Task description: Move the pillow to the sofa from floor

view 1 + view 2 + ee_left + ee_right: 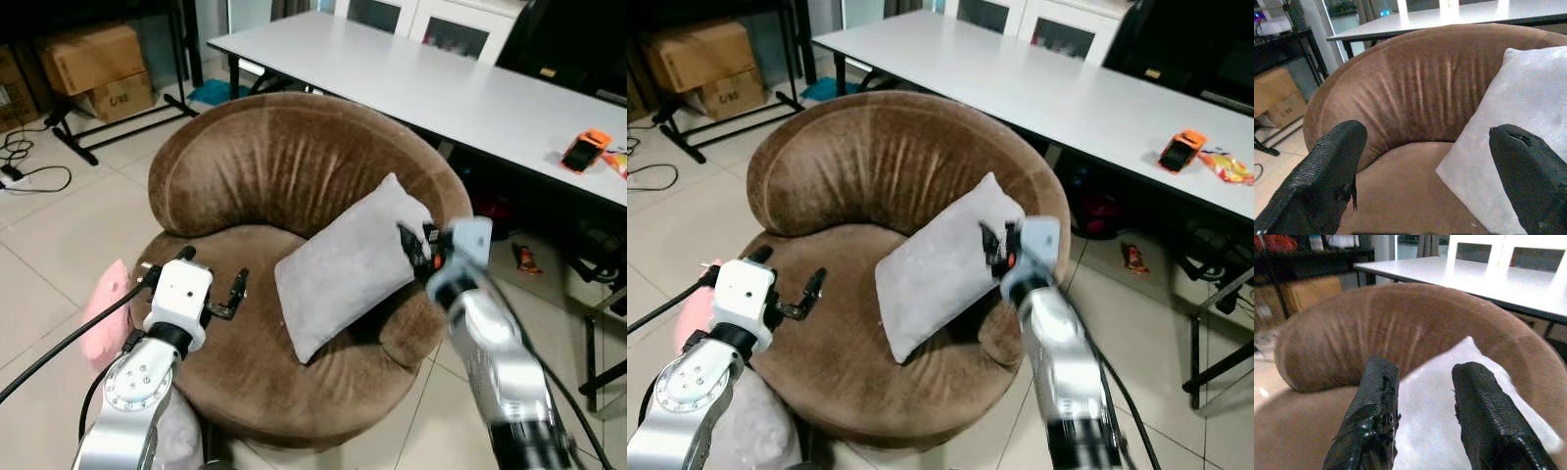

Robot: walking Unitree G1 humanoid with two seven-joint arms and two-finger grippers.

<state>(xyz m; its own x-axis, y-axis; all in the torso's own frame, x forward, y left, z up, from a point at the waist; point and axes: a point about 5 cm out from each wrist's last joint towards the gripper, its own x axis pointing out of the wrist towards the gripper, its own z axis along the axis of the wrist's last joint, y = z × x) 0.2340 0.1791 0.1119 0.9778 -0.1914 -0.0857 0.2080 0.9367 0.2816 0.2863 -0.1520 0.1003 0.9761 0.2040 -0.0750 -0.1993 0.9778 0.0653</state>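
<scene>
- The left tool (227, 292) hovers over the front left of the sofa seat, its fingers (1327, 171) spread wide and holding nothing.
- A pink thing (106, 308) lies on the floor (59, 235) just left of the sofa, beside the left arm.
- The right tool (416, 247) sits at the pillow's upper right edge, by the sofa's right armrest; its fingers (1484, 416) stand apart with a gap between them, and the pillow shows through that gap. Whether they touch the fabric, I cannot tell.
- The grey pillow (348, 264) is on the brown sofa (265, 166), tilted, its lower corner on the seat and its upper part leaning against the right side of the backrest.
- Behind the sofa runs a white worktop (421, 78); an orange device (586, 150) lies near its right end.
- Cardboard boxes (93, 64) stand far left under a dark rack, with cables (24, 162) on the tiles nearby.
</scene>
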